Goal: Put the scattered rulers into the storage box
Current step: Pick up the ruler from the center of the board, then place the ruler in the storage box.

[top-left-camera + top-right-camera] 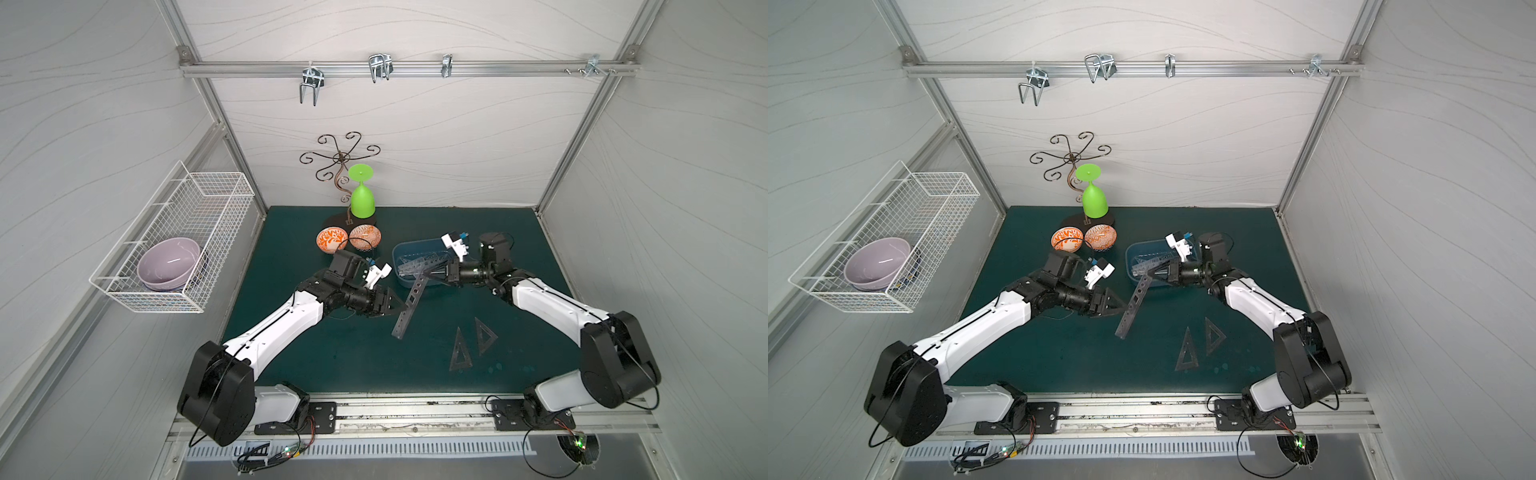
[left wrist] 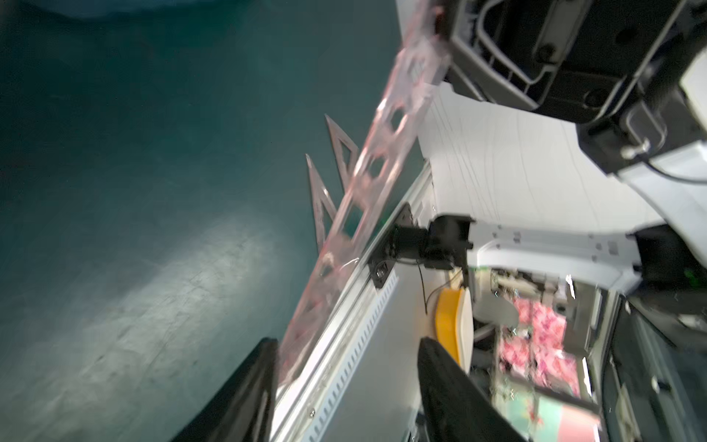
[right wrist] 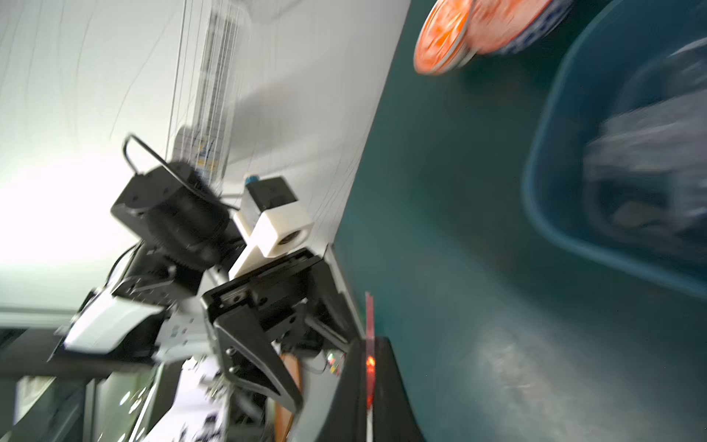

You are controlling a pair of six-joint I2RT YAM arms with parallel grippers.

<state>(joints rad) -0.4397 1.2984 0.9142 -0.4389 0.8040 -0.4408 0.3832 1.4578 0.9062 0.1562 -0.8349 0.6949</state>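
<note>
Right tool (image 1: 434, 276) clamped shut on upper end of long clear stencil-strip ruler (image 1: 409, 301), at near rim of shallow blue plastic storage box (image 1: 395, 254). Left tool (image 1: 399, 306) jaws well apart, ruler just beside one finger (image 2: 245, 386).

In the wrist views, blur smears the edge-cut storage box (image 3: 551, 153) and the long stencil ruler (image 2: 386, 143). At one o'clock from the mat (image 1: 291, 353) centre, the boxed rulers (image 1: 409, 264) are too small to count.
</note>
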